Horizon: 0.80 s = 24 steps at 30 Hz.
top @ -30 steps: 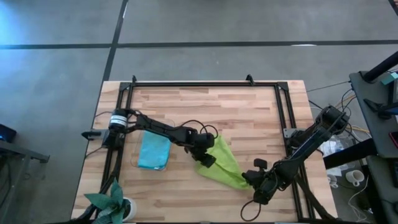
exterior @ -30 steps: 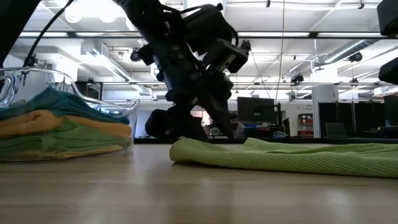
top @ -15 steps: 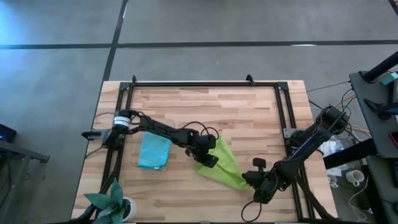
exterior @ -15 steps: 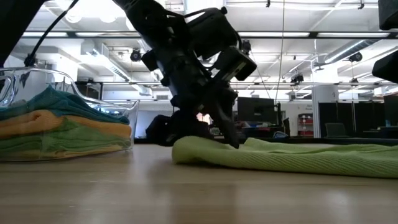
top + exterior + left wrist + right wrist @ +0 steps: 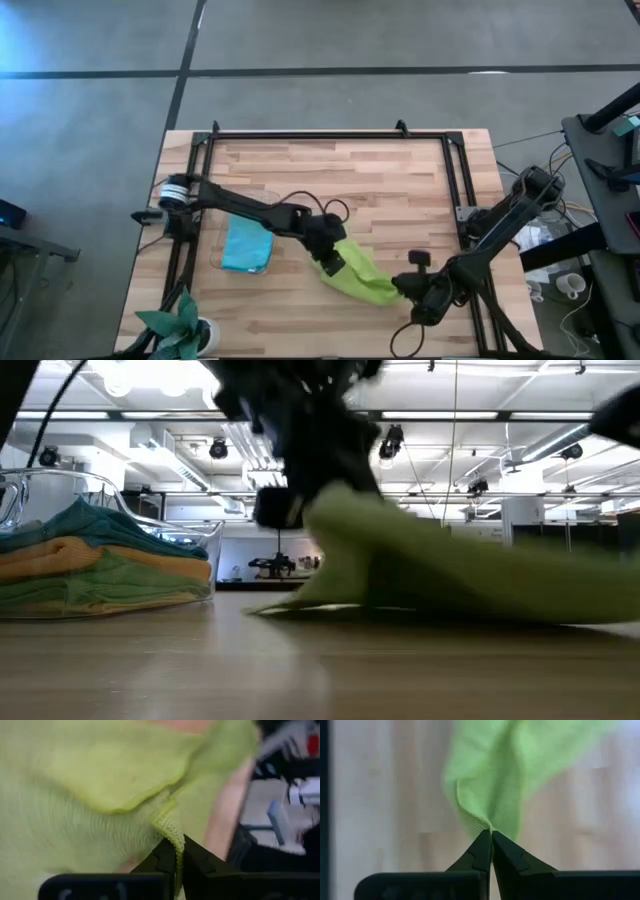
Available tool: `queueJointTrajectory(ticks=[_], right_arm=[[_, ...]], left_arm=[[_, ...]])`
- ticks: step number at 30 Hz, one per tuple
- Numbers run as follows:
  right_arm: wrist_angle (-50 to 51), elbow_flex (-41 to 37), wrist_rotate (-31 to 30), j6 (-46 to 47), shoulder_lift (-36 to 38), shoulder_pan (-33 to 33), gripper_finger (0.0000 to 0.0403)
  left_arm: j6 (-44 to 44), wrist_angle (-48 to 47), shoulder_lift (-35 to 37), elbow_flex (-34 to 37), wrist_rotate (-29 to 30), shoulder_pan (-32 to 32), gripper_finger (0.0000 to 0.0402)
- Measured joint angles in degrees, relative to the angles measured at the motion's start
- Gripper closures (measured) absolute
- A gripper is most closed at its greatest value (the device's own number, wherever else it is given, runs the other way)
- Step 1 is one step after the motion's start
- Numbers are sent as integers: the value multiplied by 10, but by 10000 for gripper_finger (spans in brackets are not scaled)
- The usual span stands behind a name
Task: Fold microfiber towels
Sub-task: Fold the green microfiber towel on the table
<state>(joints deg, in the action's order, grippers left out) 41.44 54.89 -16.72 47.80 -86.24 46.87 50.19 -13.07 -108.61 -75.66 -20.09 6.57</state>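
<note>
High view: the lime green towel (image 5: 360, 277) is being lifted off the worktop (image 5: 330, 170), beside the clear tray (image 5: 215, 250) that holds the light blue towel (image 5: 246, 246). The left tool (image 5: 332, 266) pinches the lime towel's edge nearest that tray; the right tool (image 5: 408, 290) pinches the edge farthest from it.

Low view: the lime towel rises in a blurred fold beside the tray's stack.

Wrist views: each tool's fingers are clamped together on a towel edge.
</note>
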Motion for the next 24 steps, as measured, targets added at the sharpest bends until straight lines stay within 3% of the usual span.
queueJointTrajectory(ticks=[9, 14, 18, 24], right_arm=[[336, 131, -147, 63, 34, 0, 394], [331, 175, -169, 45, 46, 0, 394], [313, 178, -170, 38, 45, 0, 394], [234, 129, -160, 42, 44, 0, 394]], left_arm=[[-168, -30, 155, 3, 114, 9, 401], [-195, -46, 208, 12, 144, 10, 401], [-226, -49, 208, 31, 154, 15, 401], [-286, 64, 160, 111, 188, 28, 402]])
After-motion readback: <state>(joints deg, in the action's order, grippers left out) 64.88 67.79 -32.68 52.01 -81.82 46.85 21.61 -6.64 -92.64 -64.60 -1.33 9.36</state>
